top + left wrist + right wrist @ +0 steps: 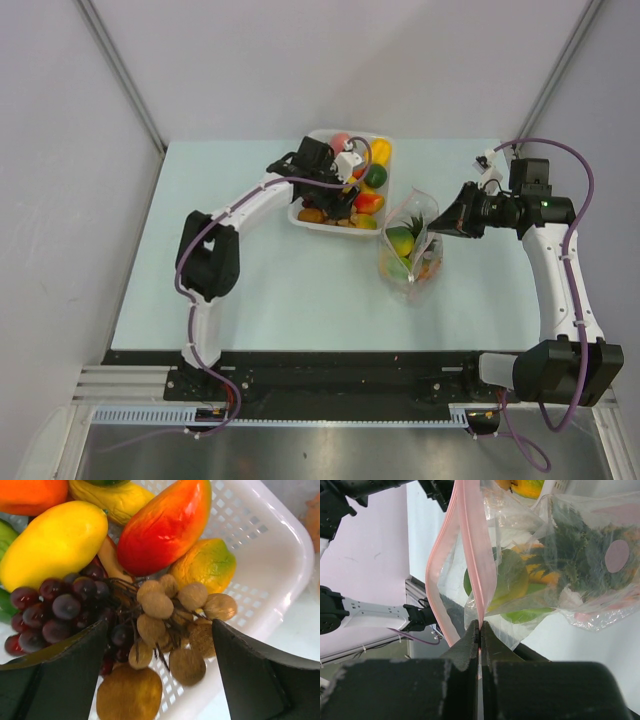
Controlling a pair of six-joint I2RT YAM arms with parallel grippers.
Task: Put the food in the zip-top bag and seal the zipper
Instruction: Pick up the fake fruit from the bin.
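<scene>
The clear zip-top bag point(410, 252) stands right of the white tray point(318, 226), with a pineapple point(570, 555) and green pieces point(510, 582) inside. Its mouth is open. My right gripper point(481, 626) is shut on the pink zipper strip point(472, 540) at the bag's right side, seen from above too point(443, 222). My left gripper point(159, 630) is open over the tray, its fingers either side of the brown bunch point(170, 610). Dark grapes point(60, 607), a yellow mango point(52, 540) and a red-yellow piece point(165, 525) lie beside it.
The tray sits at the table's back centre with several more toy fruits in it point(368, 175). Grey walls close in the table point(250, 270) on the left, back and right. A black rail runs along the near edge point(330, 370).
</scene>
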